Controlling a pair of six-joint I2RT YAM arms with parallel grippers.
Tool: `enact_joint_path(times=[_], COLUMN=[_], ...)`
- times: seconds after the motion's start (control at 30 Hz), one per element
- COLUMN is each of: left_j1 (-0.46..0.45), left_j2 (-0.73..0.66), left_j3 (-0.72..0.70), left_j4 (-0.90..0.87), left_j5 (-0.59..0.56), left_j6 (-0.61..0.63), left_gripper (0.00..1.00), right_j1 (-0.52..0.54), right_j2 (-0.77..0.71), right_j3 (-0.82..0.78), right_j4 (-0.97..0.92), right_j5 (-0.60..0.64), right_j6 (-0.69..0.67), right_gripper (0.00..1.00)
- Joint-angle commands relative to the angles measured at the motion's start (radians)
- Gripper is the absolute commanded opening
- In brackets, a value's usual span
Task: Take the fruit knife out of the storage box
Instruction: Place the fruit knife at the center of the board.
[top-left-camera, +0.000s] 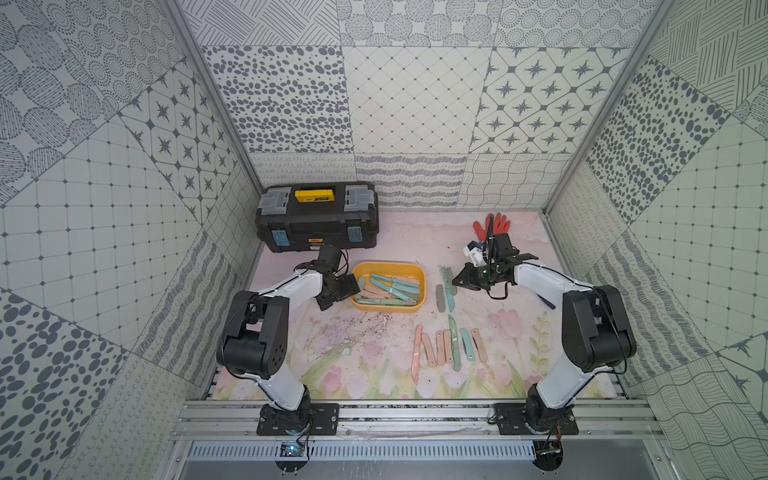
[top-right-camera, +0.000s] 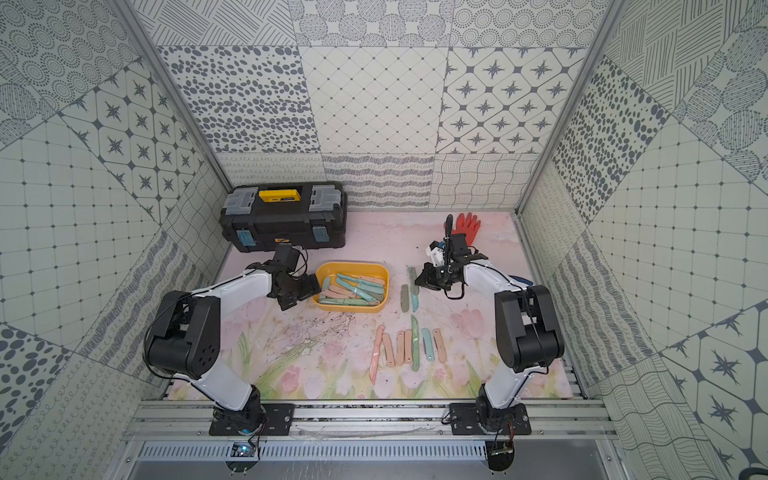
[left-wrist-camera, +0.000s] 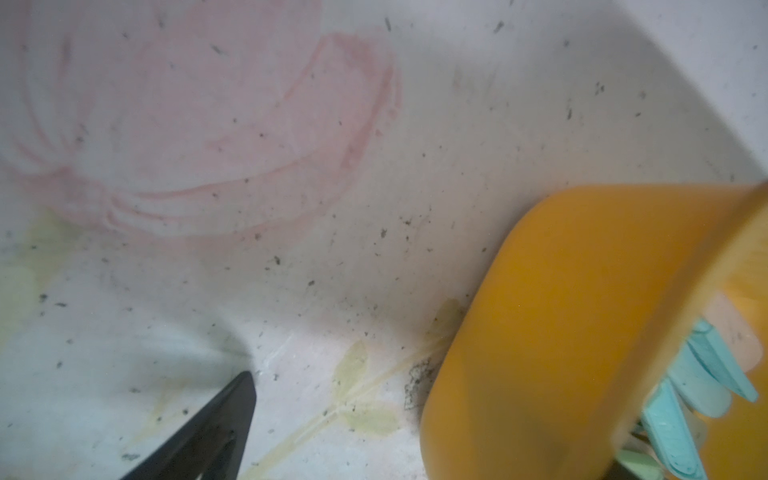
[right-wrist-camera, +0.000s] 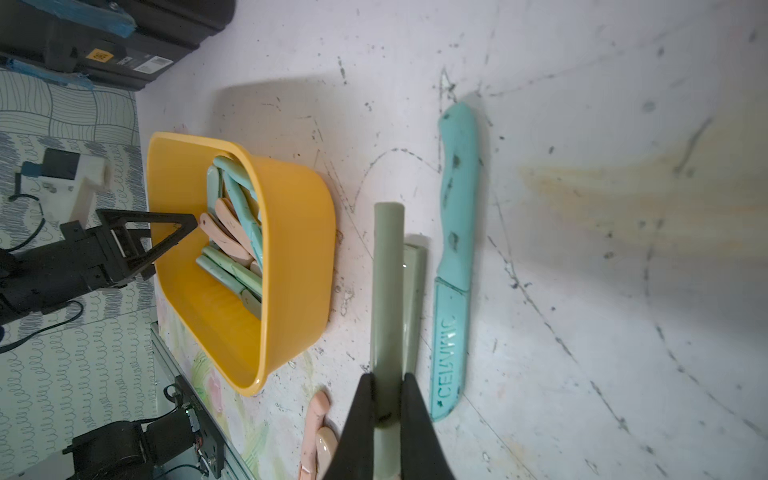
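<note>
The yellow storage box (top-left-camera: 420, 275) (top-right-camera: 385, 274) sits mid-table with several teal, pink and green fruit knives (top-left-camera: 388, 287) in it. My right gripper (right-wrist-camera: 388, 392) (top-left-camera: 457, 282) is shut on a sage-green fruit knife (right-wrist-camera: 388, 270), to the right of the box, outside it. That knife lies low over a second green piece (right-wrist-camera: 417, 291), beside a teal knife (right-wrist-camera: 453, 266) on the mat. My left gripper (top-left-camera: 345, 291) stands open at the box's left wall (left-wrist-camera: 561, 332). One of its fingers (left-wrist-camera: 216, 428) is outside the box, and another finger (right-wrist-camera: 170, 230) reaches over the rim.
A black toolbox (top-left-camera: 318, 216) stands at the back left. A red glove (top-left-camera: 492, 224) lies at the back right behind the right wrist. Several pink, green and teal knives (top-left-camera: 451, 347) lie in a row near the front of the mat.
</note>
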Motion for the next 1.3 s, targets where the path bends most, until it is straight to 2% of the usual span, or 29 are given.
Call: enact_joint_path(times=[0.0, 0.63, 1.27], left_j1=[0.003, 0.003, 0.003], left_j2=[-0.001, 0.004, -0.002], left_j3=[0.008, 0.011, 0.012], left_j4=[-0.010, -0.010, -0.016], left_j5=[-0.002, -0.002, -0.008], left_j6=[0.006, 0.005, 0.005], left_gripper=[0.92, 0.92, 0.91], right_j1=[-0.021, -0.058, -0.061], right_j2=[-0.004, 0.122, 0.107], right_j3=[-0.028, -0.087, -0.101], right_j4=[0.058, 0.050, 0.047], right_j5=[-0.043, -0.026, 0.016], right_j6=[0.012, -0.019, -0.018], right_gripper=[0.09, 0.09, 0.20])
